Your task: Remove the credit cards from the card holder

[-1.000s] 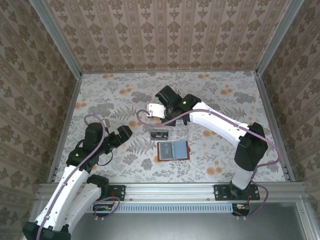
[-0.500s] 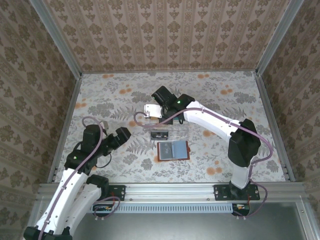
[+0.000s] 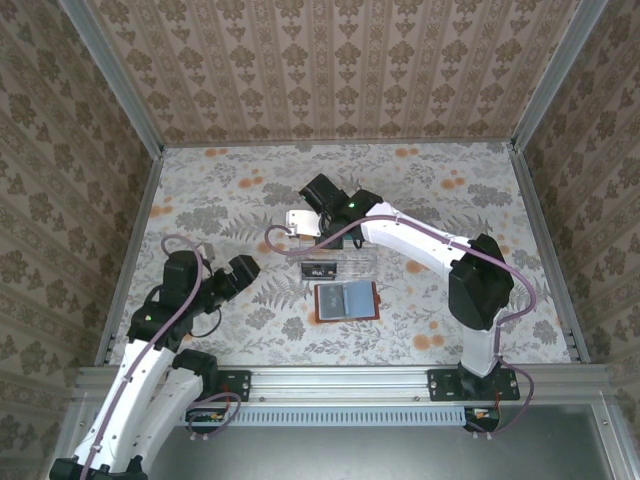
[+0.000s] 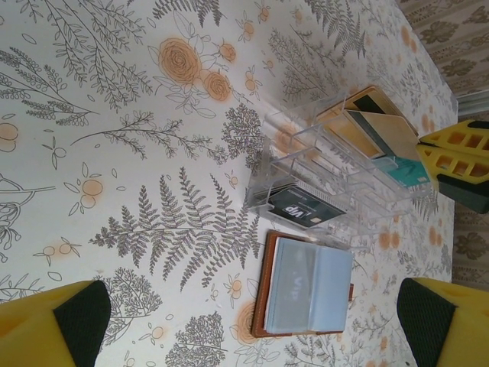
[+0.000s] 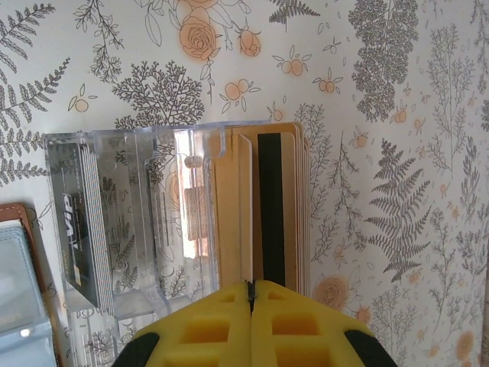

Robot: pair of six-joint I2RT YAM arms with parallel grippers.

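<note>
The card holder [image 3: 345, 300] lies open and flat, with grey-blue pockets inside a brown rim [image 4: 265, 290]. Its corner shows in the right wrist view [image 5: 14, 267]. Just beyond it stands a clear tray [image 3: 356, 262] with a black credit card [image 4: 306, 208] [image 5: 76, 237] upright in its near slot. An orange card with a black stripe [image 5: 273, 206] sits at the tray's far end. My right gripper [image 5: 250, 284] [image 3: 313, 216] is shut on a pale orange credit card [image 3: 299, 222] [image 4: 382, 131], held edge-on over that far end. My left gripper [image 4: 254, 318] [image 3: 243, 270] stands open, left of the card holder and clear of it.
A teal card [image 4: 403, 171] stands in the tray under the right gripper's yellow fingers [image 4: 457, 150]. The floral table surface [image 3: 220, 190] is bounded by metal rails and patterned walls on three sides.
My right gripper has shifted a little to the left with the pale card in it. The left arm has barely moved.
</note>
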